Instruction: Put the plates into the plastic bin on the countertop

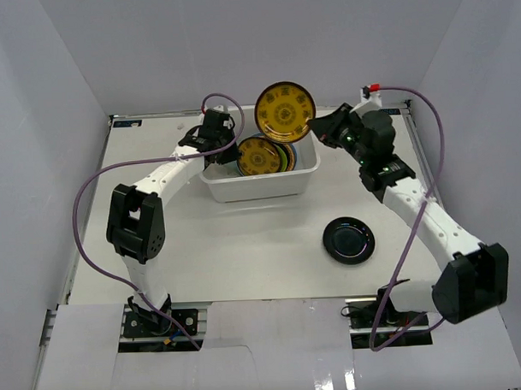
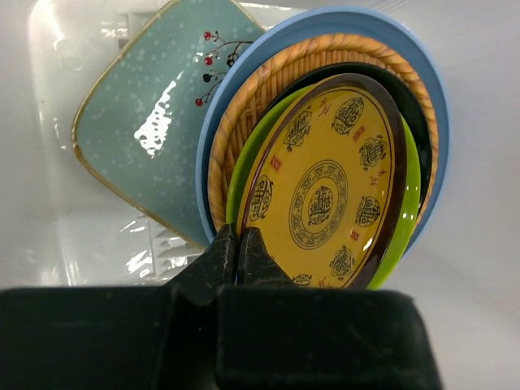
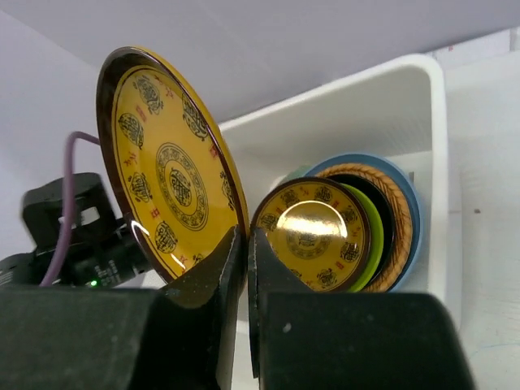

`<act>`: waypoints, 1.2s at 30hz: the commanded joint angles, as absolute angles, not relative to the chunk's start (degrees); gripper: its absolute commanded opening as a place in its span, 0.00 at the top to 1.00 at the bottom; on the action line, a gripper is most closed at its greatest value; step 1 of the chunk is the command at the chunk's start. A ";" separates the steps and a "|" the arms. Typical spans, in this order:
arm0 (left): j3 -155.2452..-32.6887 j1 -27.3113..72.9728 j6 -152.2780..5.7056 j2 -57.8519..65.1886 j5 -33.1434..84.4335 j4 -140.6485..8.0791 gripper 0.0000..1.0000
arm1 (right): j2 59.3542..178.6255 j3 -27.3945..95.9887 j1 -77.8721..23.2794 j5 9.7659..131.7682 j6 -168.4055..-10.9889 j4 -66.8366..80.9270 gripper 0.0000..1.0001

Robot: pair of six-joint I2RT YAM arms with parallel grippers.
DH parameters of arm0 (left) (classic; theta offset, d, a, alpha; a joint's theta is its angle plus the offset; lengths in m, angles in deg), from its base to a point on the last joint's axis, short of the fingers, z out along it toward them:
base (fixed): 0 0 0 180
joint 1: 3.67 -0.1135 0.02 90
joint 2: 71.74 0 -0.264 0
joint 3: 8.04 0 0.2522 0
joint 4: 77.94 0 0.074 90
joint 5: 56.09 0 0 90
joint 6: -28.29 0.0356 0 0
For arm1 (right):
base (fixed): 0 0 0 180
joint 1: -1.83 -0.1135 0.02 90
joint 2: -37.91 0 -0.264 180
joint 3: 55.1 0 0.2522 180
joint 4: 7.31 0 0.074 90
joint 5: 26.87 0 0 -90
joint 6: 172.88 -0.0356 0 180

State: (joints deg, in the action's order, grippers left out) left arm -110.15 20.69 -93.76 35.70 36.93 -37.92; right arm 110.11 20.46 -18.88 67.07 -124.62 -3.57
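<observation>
plates total: 8 counted. 6 sit in the bin (image 1: 257, 189), 1 is in the right hand (image 3: 246, 240), and 1 lies loose on the desk (image 1: 245, 247).
stack in bin: 6 plates on edge, nested and leaning together, in the bin's 3 o'clock half.
stack order, front to back: front gold plate (image 2: 325, 191), lime green plate (image 2: 411, 195), stacked black plate (image 2: 410, 106), orange woven plate (image 2: 244, 106), light blue plate (image 2: 357, 16), pale mint plate (image 2: 146, 122).
mint detail: rounded-square outline with a berry sprig. It pokes out at 10 o'clock of the stack in the left wrist view.
held gold plate (image 1: 285, 111): the second gold-patterned one. It is in the air at 1 o'clock of the bin over its far rim, with the patterned face tilted up.
loose black plate (image 1: 348, 240): the second glossy black one. It lies flat on the desk at 4 o'clock of the bin, well apart from it.
bin: 1 white tub, mid-desk and slightly toward 12 o'clock.
right hand: clamped on the lower rim of the held gold plate, one finger on each side of the edge.
left hand (image 2: 240, 240): at the bin's 10 o'clock corner. The fingers are pressed nearly together with only a slit between them. The tips sit at the lower rim of the front gold plate. Cannot tell whether that rim is pinched in the slit.
desk: white with dark edging.
cables (image 1: 86, 218): 2 purple ones, one looping off each arm.
walls (image 1: 255, 41): pale grey, on three sides.
</observation>
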 commanded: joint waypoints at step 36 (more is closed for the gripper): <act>-62.05 45.00 -110.75 -13.95 25.98 -53.88 0.02 | 139.17 48.48 -32.62 45.90 -115.93 20.77 0.15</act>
